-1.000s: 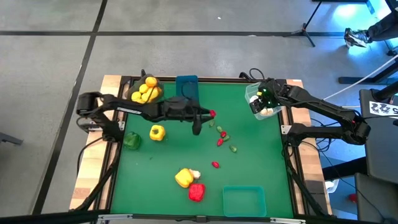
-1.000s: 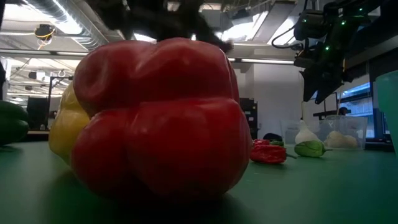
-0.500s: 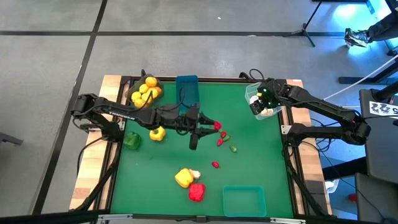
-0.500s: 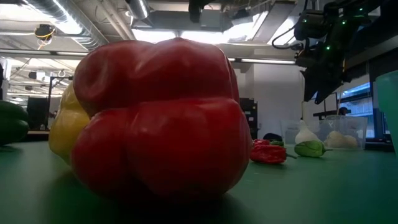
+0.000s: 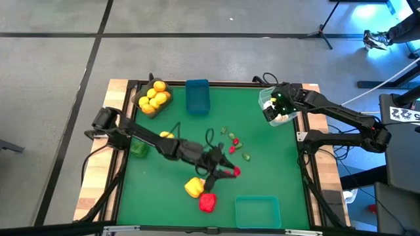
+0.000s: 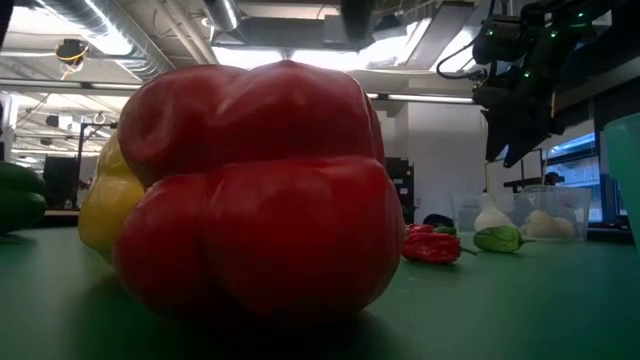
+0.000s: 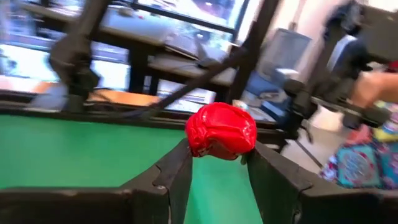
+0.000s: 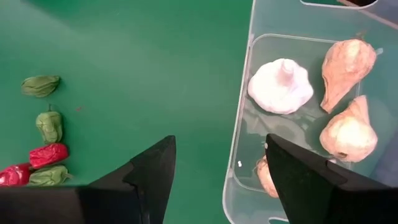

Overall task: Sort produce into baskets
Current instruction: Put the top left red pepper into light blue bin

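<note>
A small red pepper (image 7: pixel 221 129) is pinched in the left gripper's (image 5: pixel 228 172) fingers above the counter (image 5: pixel 275 164), lifted for binning; the right gripper (image 5: pixel 270 113) is held open over the clear bin (image 8: pixel 249 112).

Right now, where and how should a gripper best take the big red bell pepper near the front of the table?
Probably from straight above, closing across the bulging lobed body of the red bell pepper. It lies on the mat touching the yellow pepper, so put the fingers on the two sides away from that neighbour.

Grey tiled floor (image 5: pixel 197 39), ceiling lights (image 6: pixel 225 15)
</note>
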Controlling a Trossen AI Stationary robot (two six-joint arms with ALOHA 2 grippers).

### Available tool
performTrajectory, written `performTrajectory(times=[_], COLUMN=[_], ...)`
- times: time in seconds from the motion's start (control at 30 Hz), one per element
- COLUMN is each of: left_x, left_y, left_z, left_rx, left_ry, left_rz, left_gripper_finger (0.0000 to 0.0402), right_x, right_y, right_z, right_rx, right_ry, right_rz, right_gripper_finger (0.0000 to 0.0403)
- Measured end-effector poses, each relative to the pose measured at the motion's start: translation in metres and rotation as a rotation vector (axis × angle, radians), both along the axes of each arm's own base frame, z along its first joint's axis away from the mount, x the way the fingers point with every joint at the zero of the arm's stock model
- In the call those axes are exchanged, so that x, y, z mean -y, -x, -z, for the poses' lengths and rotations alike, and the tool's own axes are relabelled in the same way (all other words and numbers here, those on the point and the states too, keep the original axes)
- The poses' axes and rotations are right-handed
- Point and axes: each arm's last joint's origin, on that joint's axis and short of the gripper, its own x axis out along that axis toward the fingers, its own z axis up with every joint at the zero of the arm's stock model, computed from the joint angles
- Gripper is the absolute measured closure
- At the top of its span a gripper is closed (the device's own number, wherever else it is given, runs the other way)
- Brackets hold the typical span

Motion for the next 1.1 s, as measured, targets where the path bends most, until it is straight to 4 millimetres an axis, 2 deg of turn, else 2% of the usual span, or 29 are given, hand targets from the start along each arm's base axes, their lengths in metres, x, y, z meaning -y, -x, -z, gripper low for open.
performTrajectory(times=[0.17,0.5,0.67,0.83,1.0,1.1], left_x=[0.023,0.034,0.050,0.062,0.062,0.069], left_y=[-0.022,-0.057,-0.072,-0.077,-0.076,-0.072], left_z=[0.007,0.036,0.046,0.050,0.054,0.058], left_rx=[0.007,-0.064,-0.154,-0.184,-0.229,-0.260], left_ry=[-0.010,-0.022,-0.073,-0.108,-0.123,-0.145], left_rz=[0.041,0.080,0.122,0.165,0.198,0.229], left_gripper_finger=[0.0258,0.0258,0.0258,0.0258,0.0258,0.0258], right_x=[-0.001,-0.001,-0.001,-0.001,-0.001,-0.001], right_y=[-0.001,0.000,0.000,-0.001,-0.001,-0.001], right_z=[0.000,0.000,0.000,0.000,0.000,0.000], right_rx=[0.027,0.010,0.009,0.009,0.009,0.009], right_ry=[-0.039,-0.015,-0.015,-0.015,-0.015,-0.015], right_rz=[-0.024,-0.019,-0.019,-0.019,-0.019,-0.019], right_gripper_finger=[0.0159,0.0159,0.0159,0.0159,0.0159,0.0159])
